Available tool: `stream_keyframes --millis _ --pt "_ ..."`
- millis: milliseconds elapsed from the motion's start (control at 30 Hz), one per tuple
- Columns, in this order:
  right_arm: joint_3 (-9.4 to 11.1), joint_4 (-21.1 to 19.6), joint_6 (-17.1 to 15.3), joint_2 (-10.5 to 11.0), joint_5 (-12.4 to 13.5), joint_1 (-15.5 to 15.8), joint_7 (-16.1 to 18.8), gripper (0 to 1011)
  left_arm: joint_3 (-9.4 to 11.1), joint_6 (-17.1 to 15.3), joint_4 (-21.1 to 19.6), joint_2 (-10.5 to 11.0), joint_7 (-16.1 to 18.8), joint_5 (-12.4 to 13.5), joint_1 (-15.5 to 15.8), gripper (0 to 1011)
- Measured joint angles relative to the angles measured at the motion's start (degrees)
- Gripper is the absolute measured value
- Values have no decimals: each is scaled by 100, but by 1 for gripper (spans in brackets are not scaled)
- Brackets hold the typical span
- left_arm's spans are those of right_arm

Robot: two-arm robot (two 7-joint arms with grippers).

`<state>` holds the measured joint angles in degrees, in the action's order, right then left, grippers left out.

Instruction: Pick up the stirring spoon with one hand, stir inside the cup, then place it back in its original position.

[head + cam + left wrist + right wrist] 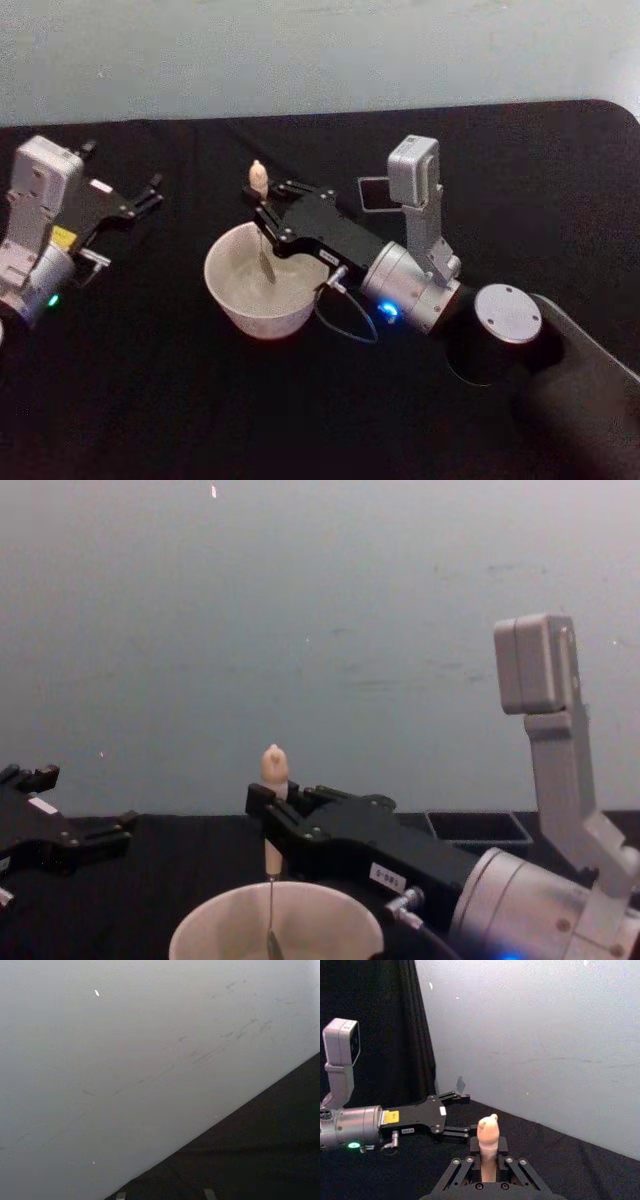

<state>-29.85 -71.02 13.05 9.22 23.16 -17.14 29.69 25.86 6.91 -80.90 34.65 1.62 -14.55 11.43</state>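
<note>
- In the head view my right gripper [262,207] is closed on the pale handle of the spoon [258,180]. It holds the spoon over the far side of the cup [255,322], with the thin shaft running down inside the rim.
- The chest view shows this from the side: the spoon stands upright and its tiny bowl is low in the cup. I cannot tell whether it touches the bottom.
- The right wrist view shows the knobbed tip rising between my fingers [501,1146]; the gripper hides the cup beneath it.
- The holder [375,195] sits on the black table [200,420] beyond my right wrist, well apart from the cup. My wrist camera [412,170] partly covers it in the head view, but its rim is plainer in the chest view.
- My left gripper [150,197] hangs left of the cup, well apart from it, with its fingers spread wide.
- The left wrist view takes in the grey wall [125,1060] and a strip of table, with its own fingertips cut off at the edge.
</note>
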Motion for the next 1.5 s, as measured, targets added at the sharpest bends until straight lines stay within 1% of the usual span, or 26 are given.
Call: stream_keyframes --millis 233,400,533,967,1233,1333,1500 --pt "56 30 16 -14 -43 -6 -13 186 0 0 0 0 0 0 0 1001" --pt "106 -34 3 27 -47 41 4 186 0 0 0 0 0 0 0 1001" --pt "136 -126 -35 81 -33 93 26 186 0 0 0 0 0 0 0 1001" --pt "212 -526 -148 334 125 346 135 186 0 0 0 0 0 0 0 1001" --pt "180 -751 -177 475 186 498 220 186 0 0 0 0 0 0 0 1001" --pt "128 -844 -180 528 197 561 262 186 0 0 0 0 0 0 0 1001" --pt "45 -881 -178 548 170 603 272 186 0 0 0 0 0 0 0 1001"
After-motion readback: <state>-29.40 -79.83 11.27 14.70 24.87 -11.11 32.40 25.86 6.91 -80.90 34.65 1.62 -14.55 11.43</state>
